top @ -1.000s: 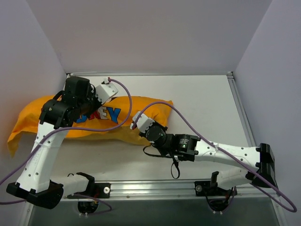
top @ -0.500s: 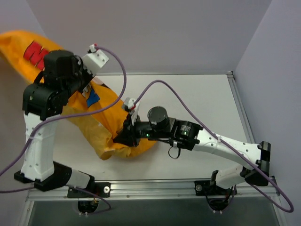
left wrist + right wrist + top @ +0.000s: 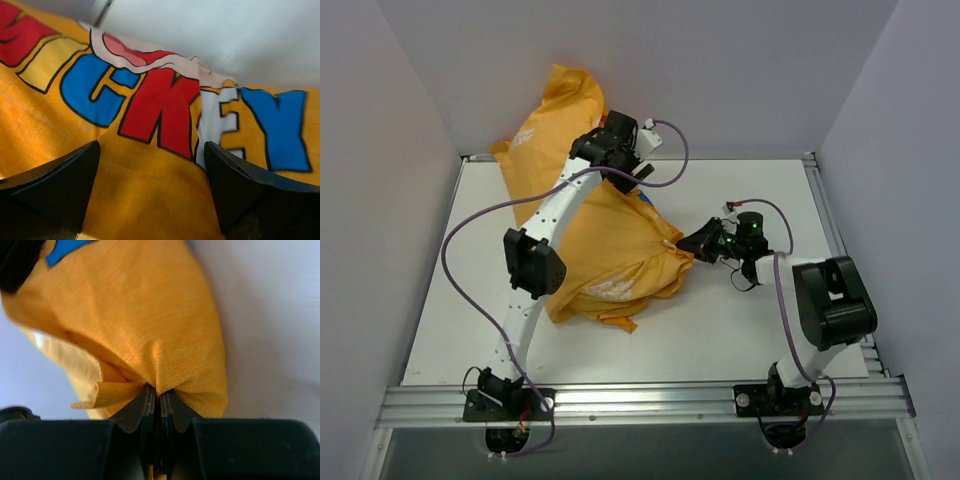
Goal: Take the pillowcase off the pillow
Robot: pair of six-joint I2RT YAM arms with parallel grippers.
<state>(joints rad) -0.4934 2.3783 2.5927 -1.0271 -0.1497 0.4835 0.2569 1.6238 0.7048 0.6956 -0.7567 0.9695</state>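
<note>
Now that the left arm has swung off its high lift at upper left, the pillowcase [image 3: 620,262] has come down from mid-air and sits as a crumpled orange heap mid-frame on the table [image 3: 750,330]. Nearest part is the lower fold at centre-left. Right gripper [image 3: 160,391], mid-right of the top view, jaws pressed fully together on a bunched corner of the orange cloth, same pinch as a second ago, though its arm has pulled back toward the right side. Cloth fans out from the pinch, not taut. Farther back, left gripper [image 3: 151,148], upper centre of the top view, was clamped a second ago and is now spread wide. Wrist view shows both fingers [image 3: 60,180] well apart with the MICKEY lettering [image 3: 165,107] lying beyond them, nothing gripped. Cannot tell if the tips touch the cloth. Farthest, a flap of the case leans up against the back wall [image 3: 740,80] at upper left. Pillow not visible in any view; the heap looks flat and thin, so likely it is already out of the case. Likely the left claw released to regrip elsewhere while the right anchors the corner.
</note>
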